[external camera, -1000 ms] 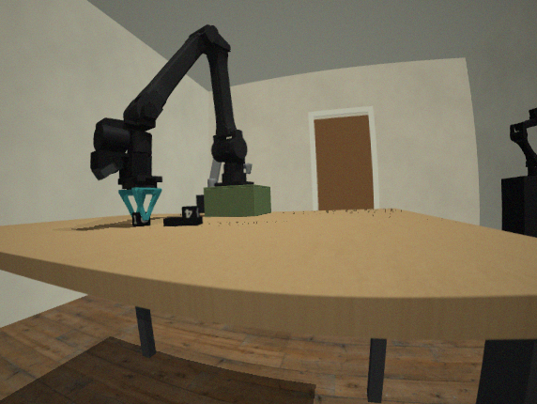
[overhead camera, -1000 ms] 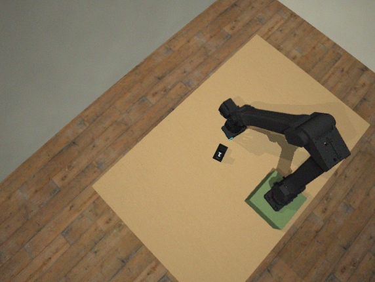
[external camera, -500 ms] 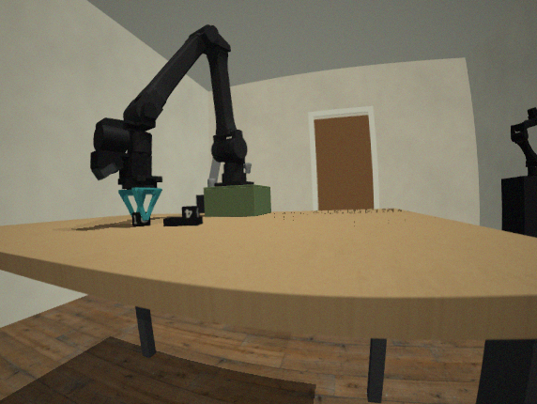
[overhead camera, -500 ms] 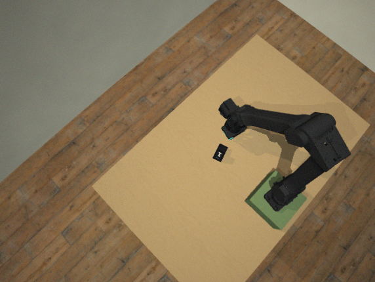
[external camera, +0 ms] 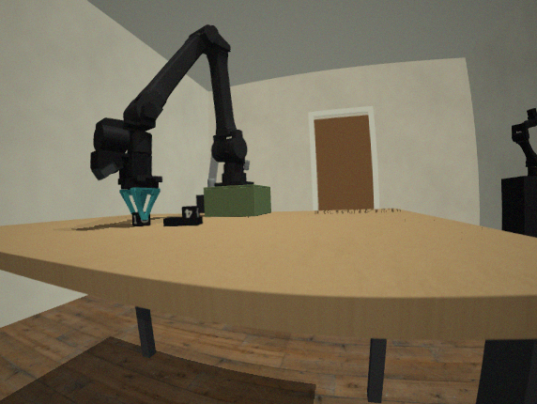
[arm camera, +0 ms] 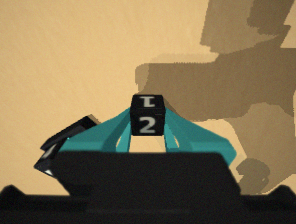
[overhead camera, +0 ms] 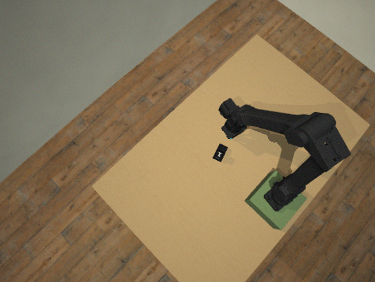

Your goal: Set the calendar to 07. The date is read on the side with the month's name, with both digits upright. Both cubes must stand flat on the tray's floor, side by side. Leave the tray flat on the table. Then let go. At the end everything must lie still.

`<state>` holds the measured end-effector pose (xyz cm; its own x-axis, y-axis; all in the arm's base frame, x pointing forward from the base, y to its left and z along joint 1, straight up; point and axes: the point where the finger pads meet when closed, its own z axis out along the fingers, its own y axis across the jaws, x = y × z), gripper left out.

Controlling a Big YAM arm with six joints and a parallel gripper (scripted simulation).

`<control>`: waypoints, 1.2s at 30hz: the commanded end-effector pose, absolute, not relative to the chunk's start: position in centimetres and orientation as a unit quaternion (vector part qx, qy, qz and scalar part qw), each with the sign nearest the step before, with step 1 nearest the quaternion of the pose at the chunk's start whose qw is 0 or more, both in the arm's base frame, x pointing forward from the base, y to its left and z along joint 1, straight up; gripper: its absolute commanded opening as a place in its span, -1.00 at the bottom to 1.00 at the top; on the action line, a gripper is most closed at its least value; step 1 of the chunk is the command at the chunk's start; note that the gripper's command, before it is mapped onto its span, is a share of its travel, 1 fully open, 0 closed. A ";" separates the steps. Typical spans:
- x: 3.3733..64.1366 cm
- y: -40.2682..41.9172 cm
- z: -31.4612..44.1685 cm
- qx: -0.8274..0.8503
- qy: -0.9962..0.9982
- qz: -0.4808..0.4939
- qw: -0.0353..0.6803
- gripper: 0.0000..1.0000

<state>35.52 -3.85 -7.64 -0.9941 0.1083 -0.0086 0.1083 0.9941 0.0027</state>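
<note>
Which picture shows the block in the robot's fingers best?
The wrist view: the block shows a 1 and a 2 there. The outside view shows it small, between the fingers; the top view hides it.

In the exterior view, the gripper's teal fingers [external camera: 151, 201] stand slightly closer together around the black number cube [external camera: 141, 220] [arm camera: 147, 116] than before, and the tiny dark specks [external camera: 359, 211] toward the tabletop's far edge [external camera: 300, 212] show in a different pattern.
</note>
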 end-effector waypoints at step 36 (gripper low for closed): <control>37.8 -4.3 -0.4 0.055 0.998 0.000 0.032 -0.46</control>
<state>34.77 -3.77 -4.02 -0.9941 0.1083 0.0055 0.1083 0.9941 0.0026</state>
